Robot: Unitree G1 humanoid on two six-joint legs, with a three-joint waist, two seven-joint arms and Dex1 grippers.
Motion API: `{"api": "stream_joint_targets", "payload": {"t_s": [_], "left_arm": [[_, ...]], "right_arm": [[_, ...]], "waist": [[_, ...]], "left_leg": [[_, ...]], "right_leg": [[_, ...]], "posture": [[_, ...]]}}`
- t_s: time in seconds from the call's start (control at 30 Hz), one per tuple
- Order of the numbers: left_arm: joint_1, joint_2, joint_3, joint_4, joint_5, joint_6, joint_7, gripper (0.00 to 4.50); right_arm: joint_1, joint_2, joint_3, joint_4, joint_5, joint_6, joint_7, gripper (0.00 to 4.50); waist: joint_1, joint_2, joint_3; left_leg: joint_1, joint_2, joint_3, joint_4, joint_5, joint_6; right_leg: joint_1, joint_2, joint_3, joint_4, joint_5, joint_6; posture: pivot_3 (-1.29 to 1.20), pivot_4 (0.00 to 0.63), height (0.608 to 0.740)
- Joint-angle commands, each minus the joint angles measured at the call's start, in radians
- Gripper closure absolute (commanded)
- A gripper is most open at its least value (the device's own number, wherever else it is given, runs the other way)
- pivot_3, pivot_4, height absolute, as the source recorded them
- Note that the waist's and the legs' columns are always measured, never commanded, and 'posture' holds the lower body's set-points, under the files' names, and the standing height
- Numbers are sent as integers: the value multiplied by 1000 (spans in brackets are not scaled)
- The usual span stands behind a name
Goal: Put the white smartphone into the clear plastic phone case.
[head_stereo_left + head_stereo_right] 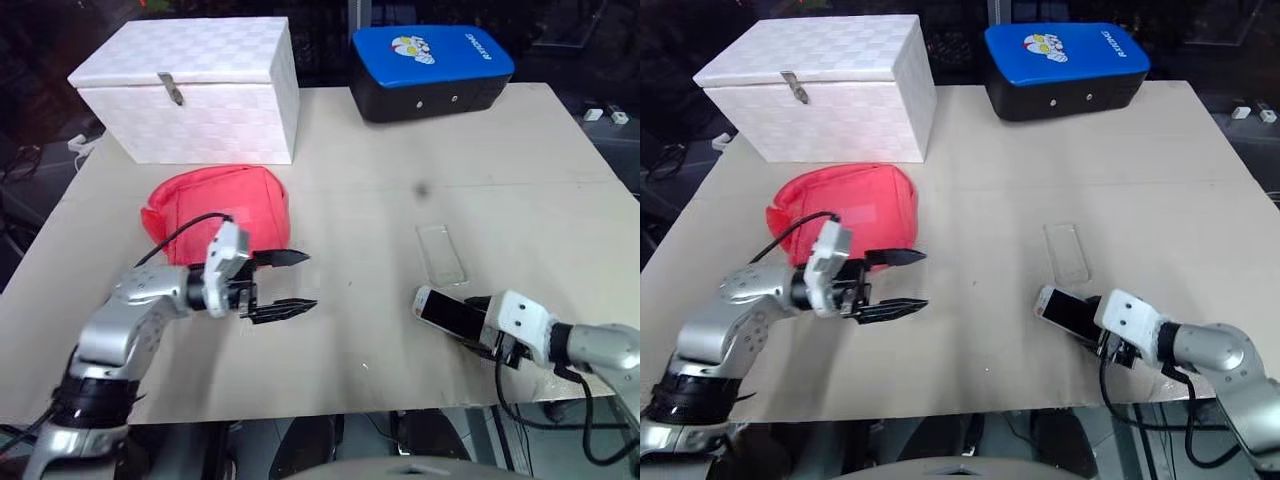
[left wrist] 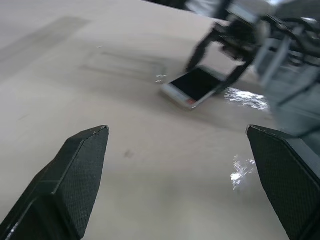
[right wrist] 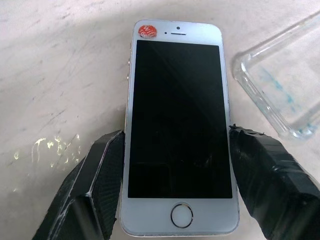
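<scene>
While the right gripper [image 3: 176,165] is reaching in from the lower right of the head view, its two black fingers [image 3: 95,180] are sitting tight against both long edges of the white smartphone with the glossy black screen [image 3: 179,125], grasping it near the home-button end. That phone is lying screen-up low on the beige wooden table [image 1: 520,170], lower right of centre, and a small red sticker is showing at its top corner in the right wrist view. Just beyond the phone's far end, the clear plastic phone case [image 1: 442,254], a thin see-through shell with rounded corners, is resting flat on the table, close to the phone but not touching it as far as I can tell.

Over in the lower left, the left gripper [image 1: 285,283] is hovering above the tabletop with its jaws spread wide and nothing between them, pointing across toward the phone. Right behind it a crumpled red fabric pouch [image 1: 215,210] is lying on the table. At the far edge, a white woven-pattern box with a metal clasp [image 1: 190,90] is standing in the upper left, and a blue-topped black case with a cartoon print [image 1: 430,70] is sitting upper right of centre.
</scene>
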Motion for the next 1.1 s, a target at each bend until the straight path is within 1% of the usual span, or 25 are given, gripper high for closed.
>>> {"api": "stream_joint_targets", "payload": {"t_s": [0.03,0.07,0.17,0.23,0.3,0.33,0.37,0.4,0.43,0.47,0.5,0.57,0.67,0.73,0.83,0.9,0.93,1.0,1.1], "left_arm": [[-80,-37,-69,39,64,-40,-16,0],[-109,-53,-91,61,80,-51,-25,0],[-174,-86,-134,124,117,-55,-39,0],[-223,-117,-169,187,164,-111,-54,0],[-298,-168,-202,275,197,-116,-56,0],[-340,-197,-226,332,225,-154,-76,0],[-379,-224,-246,389,252,-186,-91,0],[-416,-250,-262,446,278,-226,-104,0],[-457,-282,-280,513,308,-267,-112,0],[-495,-311,-296,574,336,-308,-119,0],[-526,-333,-311,626,361,-349,-129,0],[-601,-395,-329,750,410,-421,-116,0],[-715,-485,-333,925,461,-471,-88,0],[-772,-531,-318,1009,478,-475,-71,0],[-827,-565,-314,1114,532,-565,-19,0],[-850,-579,-303,1163,543,-584,-9,0],[-861,-585,-301,1186,551,-604,-8,0],[-882,-596,-299,1225,570,-639,-6,0],[-911,-615,-311,1274,611,-699,-2,0]], "right_arm": [[15,7,19,42,-17,-27,-8,375],[19,10,18,47,-17,-27,-11,79],[21,21,13,48,-3,-13,-21,79],[18,28,15,41,7,18,-29,79],[11,36,33,18,47,90,-21,79],[11,35,45,18,50,111,-18,79],[13,33,53,19,55,125,-13,609],[17,34,55,23,57,129,-14,749],[21,35,53,26,56,130,-18,1116],[27,33,50,25,56,127,-20,1618],[31,30,47,22,54,124,-22,1735],[43,33,31,8,55,113,-33,1772],[69,44,-19,-36,58,80,-62,1772],[87,58,-68,-78,63,51,-86,1772],[117,102,-158,-134,146,78,-104,1772],[148,105,-178,-159,144,69,-107,1772],[167,104,-177,-173,114,42,-119,723],[201,102,-182,-203,99,27,-126,18],[248,106,-238,-260,137,38,-120,18]], "waist": [[-1,-1,0],[0,-1,-1],[-2,-3,-1],[-4,-4,-1],[-2,-4,-2],[-2,-6,-1],[0,-6,-2],[0,-7,-2],[0,-8,-2],[-2,-9,-3],[-1,-9,-3],[-3,-10,-2],[3,-12,-1],[4,-12,-1],[0,-12,0],[-4,-12,0],[-4,-12,0],[-3,-12,0],[-1,-12,0]], "left_leg": [[0,0,0,0,0,0],[0,0,0,0,0,0],[1,0,0,0,0,0],[1,0,0,0,0,0],[3,0,0,0,0,0],[3,0,-1,1,0,0],[3,0,-1,1,0,0],[3,0,-1,1,0,0],[3,0,-1,2,0,0],[3,0,-2,2,0,0],[3,0,-2,2,0,0],[3,0,-2,2,0,0],[2,-1,-2,2,0,0],[1,-1,-3,3,0,0],[-1,-2,-3,3,0,0],[-1,-2,-2,3,0,0],[-1,-2,-2,3,0,0],[0,-2,-3,2,0,0],[-1,-2,-3,3,0,0]], "right_leg": [[0,0,0,0,0,0],[0,0,0,0,0,0],[1,1,0,0,0,0],[2,1,0,0,0,0],[3,1,0,0,0,0],[3,1,-1,0,0,0],[3,1,-1,0,0,0],[4,1,-2,0,0,0],[4,1,-2,0,0,0],[4,1,-2,0,0,0],[4,1,-2,0,0,0],[4,1,-2,0,0,0],[4,1,-3,0,0,1],[4,1,-3,0,0,1],[3,1,-3,0,0,1],[2,1,-2,0,0,1],[2,1,-2,1,0,1],[2,1,-3,1,0,1],[2,1,-3,1,0,1]], "posture": [[0,150,740],[0,150,740],[0,150,740],[0,150,740],[0,150,740],[0,150,740],[0,150,740],[0,150,740],[0,150,740],[0,150,740],[0,150,740],[0,150,740],[0,150,740],[0,150,740],[0,150,740],[0,150,740],[0,150,740],[0,150,740],[0,150,740]]}}
